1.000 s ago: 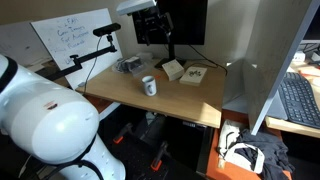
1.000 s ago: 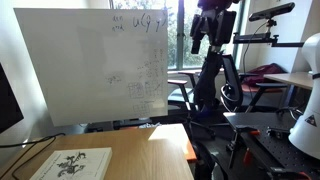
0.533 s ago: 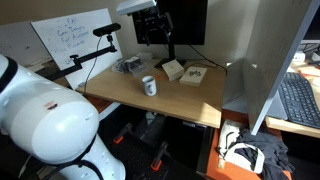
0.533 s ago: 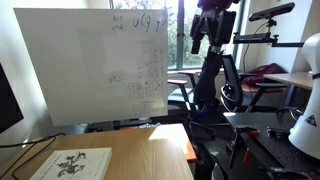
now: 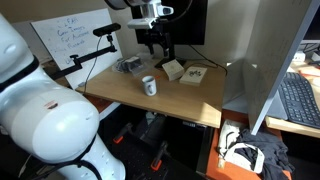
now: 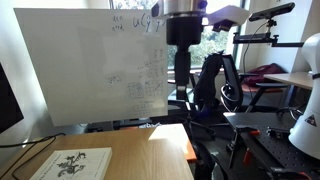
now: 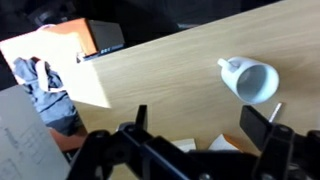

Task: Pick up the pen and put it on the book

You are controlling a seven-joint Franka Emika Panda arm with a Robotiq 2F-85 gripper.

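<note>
Wooden desk (image 7: 150, 75) lies open beside the white mug (image 7: 255, 82), gripper (image 7: 208, 112) spread wide above.

Wooden desk (image 5: 185, 100): white mug (image 5: 148, 86), upright; book (image 5: 193, 75) and small box (image 5: 172, 69) behind it. Gripper (image 5: 155, 42) above, pointing down. Handwritten whiteboard (image 5: 70, 38) alongside. Keyboard (image 5: 298, 100) beyond grey partition (image 5: 262, 60). White robot body (image 5: 45, 125) in foreground.

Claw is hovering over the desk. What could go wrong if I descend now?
1. The white mug sits just ahead of one finger of the open claw in the wrist view, so a straight descent might clip or tip it.
2. I can make out a thin pen-like object near that finger in the wrist view, so a descent now might hit it.
</note>
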